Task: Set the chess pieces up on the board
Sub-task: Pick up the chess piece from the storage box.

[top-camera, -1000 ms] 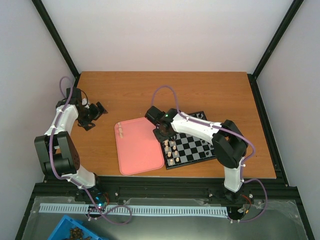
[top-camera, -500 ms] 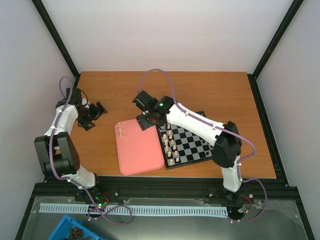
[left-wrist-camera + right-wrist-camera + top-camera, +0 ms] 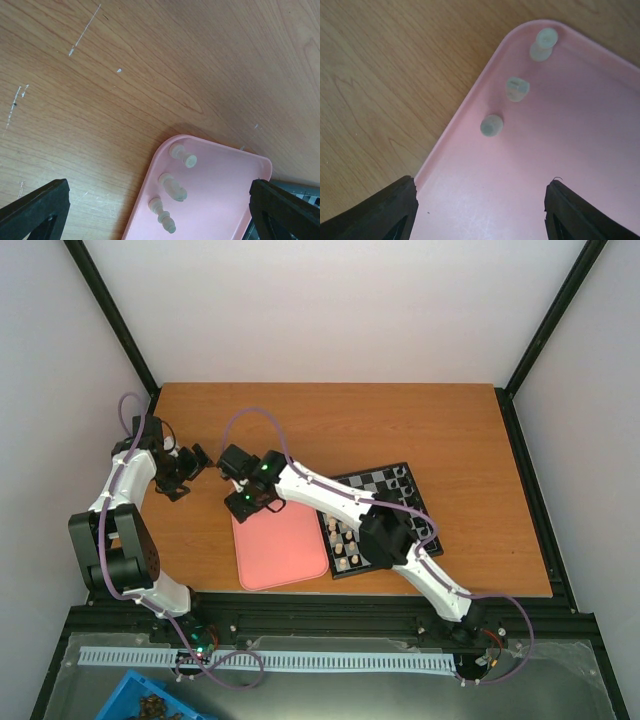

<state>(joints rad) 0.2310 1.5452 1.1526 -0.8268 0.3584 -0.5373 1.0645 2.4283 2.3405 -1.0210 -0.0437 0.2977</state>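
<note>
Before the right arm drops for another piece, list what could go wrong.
1. The three small cream chess pieces sit in a tight row, so the open right gripper may knock a neighbour.
2. They hug the rounded pink tray's raised rim; a closing grip could catch it and shift the tray.
3. The open left gripper waits near that corner, so the arms might clash.

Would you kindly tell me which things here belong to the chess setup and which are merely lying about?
Job in hand: chess pieces; board; right gripper, open above three pieces.
Lying about: pink tray, holding those three pieces; blue bin.
</note>
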